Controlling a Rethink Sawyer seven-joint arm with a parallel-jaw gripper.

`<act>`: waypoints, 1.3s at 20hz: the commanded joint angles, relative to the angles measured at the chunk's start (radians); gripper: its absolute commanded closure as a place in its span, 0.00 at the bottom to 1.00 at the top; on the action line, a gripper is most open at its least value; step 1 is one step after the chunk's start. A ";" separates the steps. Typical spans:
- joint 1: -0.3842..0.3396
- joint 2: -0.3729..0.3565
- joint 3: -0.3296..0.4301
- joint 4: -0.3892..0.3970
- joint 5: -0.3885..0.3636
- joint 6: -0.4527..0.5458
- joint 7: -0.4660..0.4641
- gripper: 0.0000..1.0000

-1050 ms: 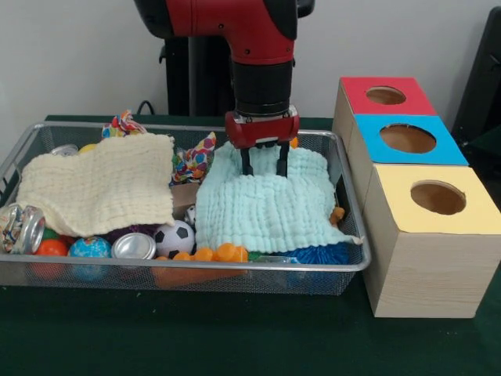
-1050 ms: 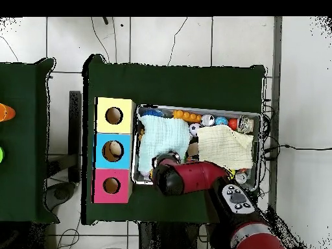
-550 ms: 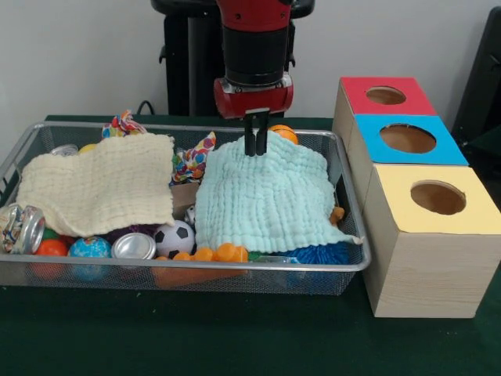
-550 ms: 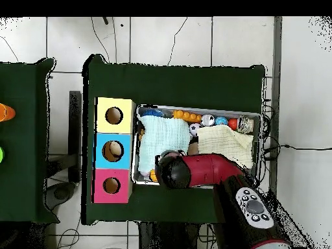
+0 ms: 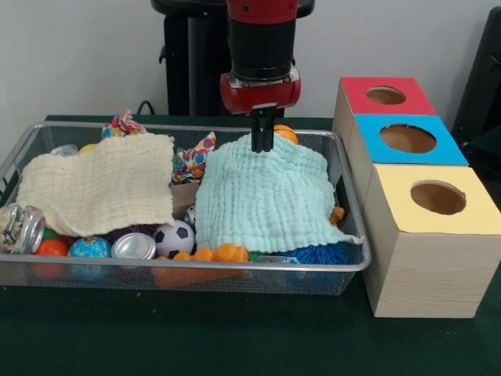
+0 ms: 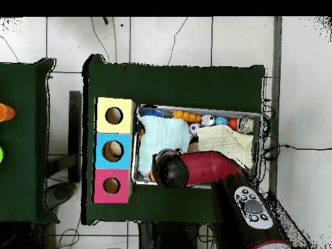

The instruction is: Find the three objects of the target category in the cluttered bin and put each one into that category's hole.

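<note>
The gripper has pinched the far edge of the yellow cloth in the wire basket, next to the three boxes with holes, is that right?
Not quite: the gripper is closed on the far edge of the light green cloth, not the yellow one. The front view shows it. The yellow cloth lies untouched at the other end of the wire basket, farther from the three boxes.

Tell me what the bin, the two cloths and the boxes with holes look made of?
Bin: shiny wire mesh, likely metal. Mint cloth and cream cloth: soft, crinkled woven fabric, matte. Boxes: pale wood-grain sides, probably wood, with flat painted-looking tops.
</note>
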 commanded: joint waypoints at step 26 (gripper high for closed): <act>0.079 0.239 -0.061 -0.154 -0.174 0.020 0.012 0.00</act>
